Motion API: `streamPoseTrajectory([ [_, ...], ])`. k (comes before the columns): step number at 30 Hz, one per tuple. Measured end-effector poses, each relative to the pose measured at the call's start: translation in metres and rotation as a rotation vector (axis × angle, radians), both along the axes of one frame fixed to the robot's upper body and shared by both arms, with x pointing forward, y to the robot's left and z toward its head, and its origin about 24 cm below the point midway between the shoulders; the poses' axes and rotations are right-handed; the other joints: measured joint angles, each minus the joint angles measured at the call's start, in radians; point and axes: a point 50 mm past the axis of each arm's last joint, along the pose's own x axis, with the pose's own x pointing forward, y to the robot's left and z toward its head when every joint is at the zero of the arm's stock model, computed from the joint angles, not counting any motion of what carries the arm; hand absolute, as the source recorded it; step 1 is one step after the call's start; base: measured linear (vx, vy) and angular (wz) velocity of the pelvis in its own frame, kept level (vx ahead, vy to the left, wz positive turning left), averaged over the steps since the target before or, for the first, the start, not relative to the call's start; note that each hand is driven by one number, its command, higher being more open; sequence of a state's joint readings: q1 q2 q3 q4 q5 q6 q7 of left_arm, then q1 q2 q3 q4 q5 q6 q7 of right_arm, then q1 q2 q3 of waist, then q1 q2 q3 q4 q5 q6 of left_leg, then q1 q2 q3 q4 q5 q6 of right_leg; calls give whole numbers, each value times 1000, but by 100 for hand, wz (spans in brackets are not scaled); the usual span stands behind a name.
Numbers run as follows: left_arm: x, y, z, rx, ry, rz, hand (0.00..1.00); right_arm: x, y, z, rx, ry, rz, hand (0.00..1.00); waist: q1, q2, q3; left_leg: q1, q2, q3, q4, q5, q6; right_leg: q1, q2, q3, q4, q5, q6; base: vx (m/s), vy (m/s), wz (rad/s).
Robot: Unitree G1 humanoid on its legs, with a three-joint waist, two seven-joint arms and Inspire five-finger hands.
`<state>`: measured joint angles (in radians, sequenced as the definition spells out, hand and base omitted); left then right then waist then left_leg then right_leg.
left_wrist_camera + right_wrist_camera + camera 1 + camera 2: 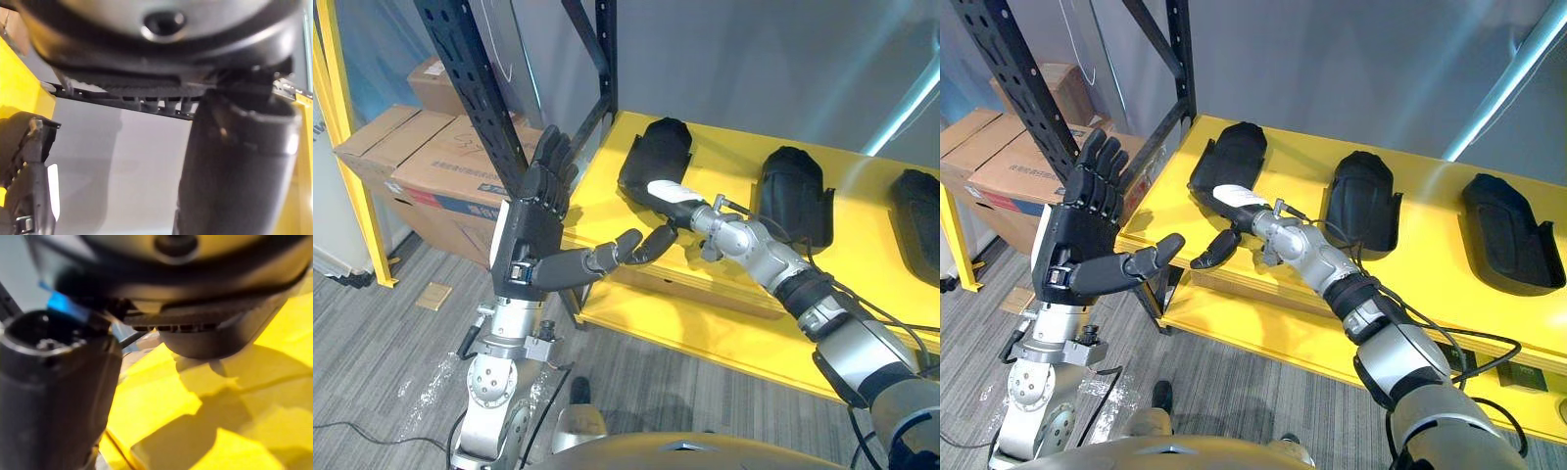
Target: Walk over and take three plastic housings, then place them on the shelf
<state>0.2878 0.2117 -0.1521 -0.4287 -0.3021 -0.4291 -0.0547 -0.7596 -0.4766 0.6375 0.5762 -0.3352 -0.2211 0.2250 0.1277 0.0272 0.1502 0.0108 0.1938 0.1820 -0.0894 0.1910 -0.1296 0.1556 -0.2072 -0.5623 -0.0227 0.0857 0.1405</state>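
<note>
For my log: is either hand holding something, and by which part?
Left hand open, empty. Right hand at the left housing's near end; grip cannot be told.

At the upper left of your frame you have stacked cardboard boxes [431, 162], and a yellow post [374, 245] slants down the left edge beside them. Below them lies grey floor [401, 352] with a small tan square [434, 296] on it. A grey wall [754, 59] runs across the top.
</note>
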Motion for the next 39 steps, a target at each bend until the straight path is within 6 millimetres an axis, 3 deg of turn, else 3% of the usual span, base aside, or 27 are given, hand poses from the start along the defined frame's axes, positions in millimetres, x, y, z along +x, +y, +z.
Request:
streamPoseTrajectory([
  [26,1,-5,-4,16,29,15,100,-31,16,1,12,92,121,100,-25,-1,-2,16,2,33,0,-3,-3,-2,1,32,-16,15,-1,-2,2,-3],
  [39,4,-7,-15,9,86,23,100,-23,13,-5,101,-8,-5,100,-24,10,-9,15,2,33,0,-3,-2,-2,1,32,-16,15,-2,0,0,0],
])
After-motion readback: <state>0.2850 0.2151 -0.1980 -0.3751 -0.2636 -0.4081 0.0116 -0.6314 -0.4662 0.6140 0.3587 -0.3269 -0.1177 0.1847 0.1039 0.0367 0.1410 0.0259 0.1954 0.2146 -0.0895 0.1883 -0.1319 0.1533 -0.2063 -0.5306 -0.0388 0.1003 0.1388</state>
